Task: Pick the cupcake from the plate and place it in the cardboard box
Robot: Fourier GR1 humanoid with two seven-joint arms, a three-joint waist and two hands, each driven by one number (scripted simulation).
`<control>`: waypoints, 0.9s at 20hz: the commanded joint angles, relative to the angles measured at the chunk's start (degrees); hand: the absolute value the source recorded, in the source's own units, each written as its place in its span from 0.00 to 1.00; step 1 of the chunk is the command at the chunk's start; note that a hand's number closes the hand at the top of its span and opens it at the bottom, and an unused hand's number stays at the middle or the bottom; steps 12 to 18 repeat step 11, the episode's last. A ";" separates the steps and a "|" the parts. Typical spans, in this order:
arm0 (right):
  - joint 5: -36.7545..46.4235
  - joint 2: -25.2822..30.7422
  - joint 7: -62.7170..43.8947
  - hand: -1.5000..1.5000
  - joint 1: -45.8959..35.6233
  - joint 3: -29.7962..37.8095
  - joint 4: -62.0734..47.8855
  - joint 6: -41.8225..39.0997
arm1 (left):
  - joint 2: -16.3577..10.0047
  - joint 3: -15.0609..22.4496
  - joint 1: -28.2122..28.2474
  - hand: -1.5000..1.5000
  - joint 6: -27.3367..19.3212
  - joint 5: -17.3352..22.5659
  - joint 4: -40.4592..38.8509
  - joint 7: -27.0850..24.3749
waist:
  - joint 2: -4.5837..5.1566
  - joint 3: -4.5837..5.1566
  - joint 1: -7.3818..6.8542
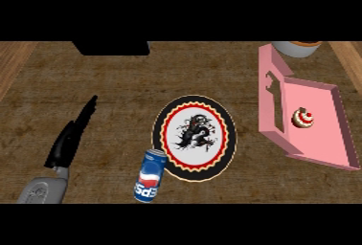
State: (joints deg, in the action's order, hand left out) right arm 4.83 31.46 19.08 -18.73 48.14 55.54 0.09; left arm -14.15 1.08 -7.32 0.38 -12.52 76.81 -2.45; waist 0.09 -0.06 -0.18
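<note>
1. Black left hand (71,138), fingers straight and holding nothing, over the brown wooden counter (106,72), far left
2. Round red-and-black plate (194,139) mid-counter; blue soda can (150,176) at its lower-left edge
3. Small frosted cupcake (303,118) sits inside the open pink cardboard box (324,139), right

One view only, from head height, looking steeply down on the brown wooden tabletop (106,81), close in — round black-rimmed plate (157,129) at centre, open pink cardboard box (322,139) by the right edge, black left robot hand (67,141) entering lower left
</note>
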 commanded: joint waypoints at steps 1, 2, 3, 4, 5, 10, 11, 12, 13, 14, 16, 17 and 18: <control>-1.91 6.13 6.39 0.00 -1.15 1.82 -11.18 -0.21 | 0.52 -0.72 -2.94 0.50 -0.30 -1.17 -3.10 -0.40 | 0.08 0.01 -0.02; -3.59 4.75 8.04 0.00 2.81 2.88 -8.77 -2.39 | 0.62 -0.34 -3.64 0.50 0.43 -0.71 0.35 3.73 | -0.03 0.01 0.20; -3.71 8.09 9.29 0.00 0.41 3.36 -14.92 -2.44 | -0.54 -0.10 2.45 0.50 1.37 -0.36 5.18 2.49 | -0.02 -0.02 -0.40; -5.07 8.71 12.73 0.00 2.92 4.98 -16.66 -5.30 | 1.51 -0.01 0.76 0.50 0.41 -0.06 1.54 1.25 | 0.06 -0.04 -0.10; -3.04 11.57 14.66 0.00 -1.03 2.79 -23.98 -4.32 | 1.16 0.02 0.41 0.50 0.78 -0.45 1.74 0.62 | 0.16 -0.06 -0.53; -2.03 13.04 22.35 0.00 1.68 1.27 -29.80 -4.69 | -0.48 -1.09 -0.22 0.50 2.33 -0.63 3.96 3.70 | 0.13 -0.08 -0.54; -2.77 13.77 21.20 0.00 0.37 0.25 -30.05 -4.99 | 1.76 -0.33 1.12 0.50 0.73 -1.84 -0.83 -2.11 | 0.10 -0.02 -0.28; -2.77 13.77 21.20 0.00 0.37 0.25 -30.05 -4.99 | 1.76 -0.33 1.12 0.50 0.73 -1.84 -0.83 -2.11 | 0.10 -0.02 -0.28; -2.77 13.77 21.20 0.00 0.37 0.25 -30.05 -4.99 | 1.76 -0.33 1.12 0.50 0.73 -1.84 -0.83 -2.11 | 0.10 -0.02 -0.28; -2.77 13.77 21.20 0.00 0.37 0.25 -30.05 -4.99 | 1.76 -0.33 1.12 0.50 0.73 -1.84 -0.83 -2.11 | 0.10 -0.02 -0.28; -2.77 13.77 21.20 0.00 0.37 0.25 -30.05 -4.99 | 1.76 -0.33 1.12 0.50 0.73 -1.84 -0.83 -2.11 | 0.10 -0.02 -0.28; -2.77 13.77 21.20 0.00 0.37 0.25 -30.05 -4.99 | 1.76 -0.33 1.12 0.50 0.73 -1.84 -0.83 -2.11 | 0.10 -0.02 -0.28; -2.77 13.77 21.20 0.00 0.37 0.25 -30.05 -4.99 | 1.76 -0.33 1.12 0.50 0.73 -1.84 -0.83 -2.11 | 0.10 -0.02 -0.28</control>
